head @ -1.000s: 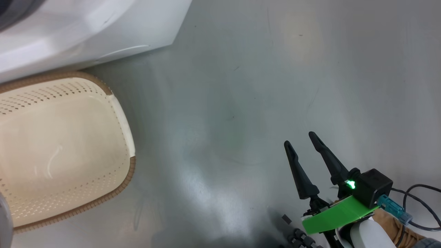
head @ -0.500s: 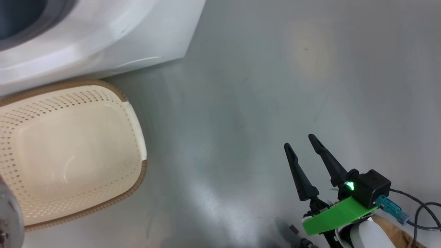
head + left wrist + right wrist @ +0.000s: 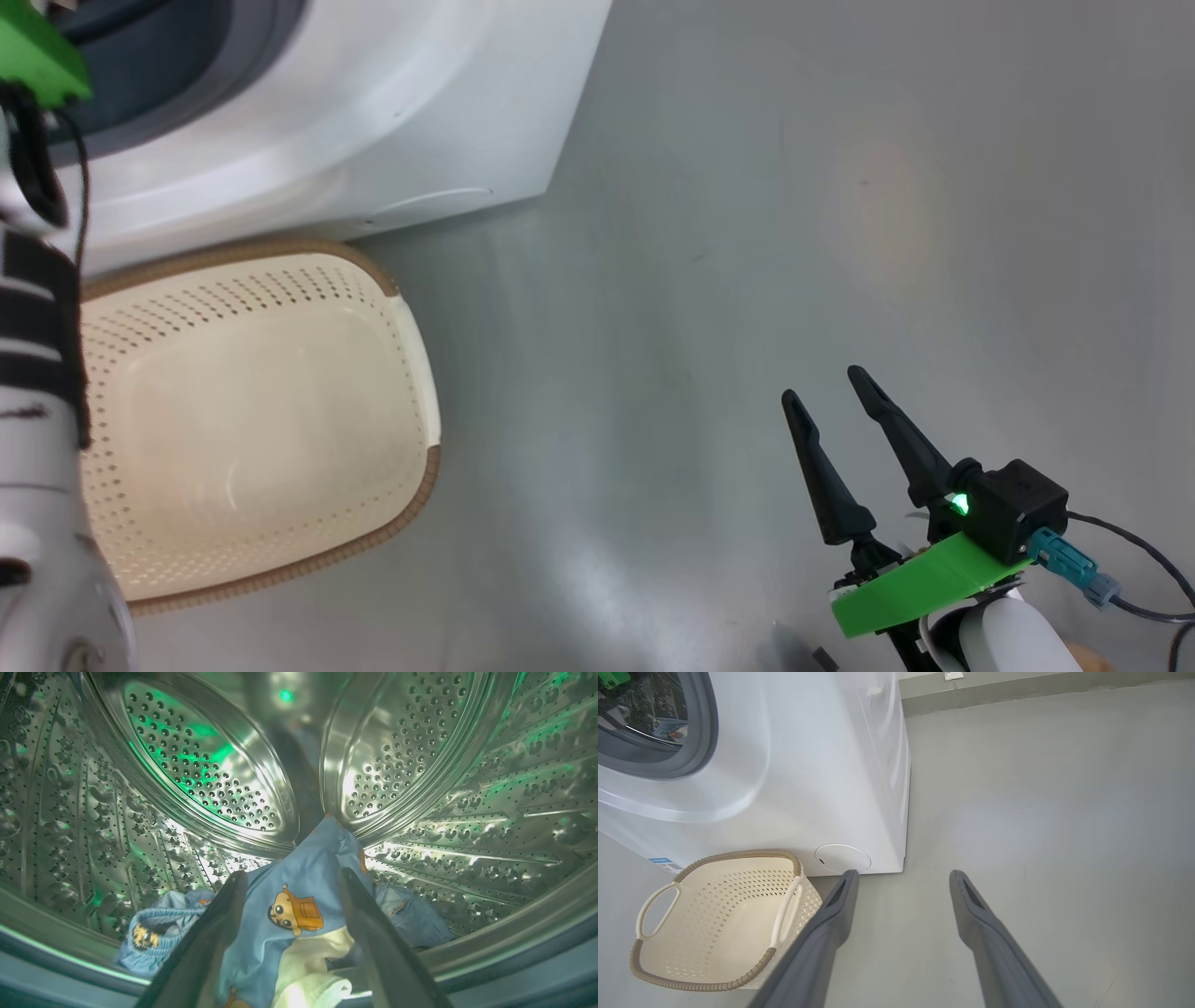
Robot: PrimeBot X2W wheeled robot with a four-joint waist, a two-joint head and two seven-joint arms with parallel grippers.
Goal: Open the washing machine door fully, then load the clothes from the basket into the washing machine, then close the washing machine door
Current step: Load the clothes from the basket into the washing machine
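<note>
Head view: big white boxy washing machine (image 3: 373, 112) at upper left. Just before it, small cream perforated plastic basket (image 3: 425, 373) with brown rim, on grey floor (image 3: 747, 233). Inside steel perforated drum (image 3: 187, 765), light blue cartoon-printed clothes (image 3: 303, 858) heaped. Left gripper (image 3: 292, 873) in there, jaws spread wide, cloth between. Right gripper (image 3: 822, 385) low right, jaws apart.

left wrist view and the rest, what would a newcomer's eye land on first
The shiny steel drum lit green, in the left wrist view, with blue cartoon-print clothes heaped at its bottom between the fingers of the open left gripper. Next, in the head view, the empty cream basket on the grey floor beside the white washing machine, and the open right gripper at lower right.
</note>
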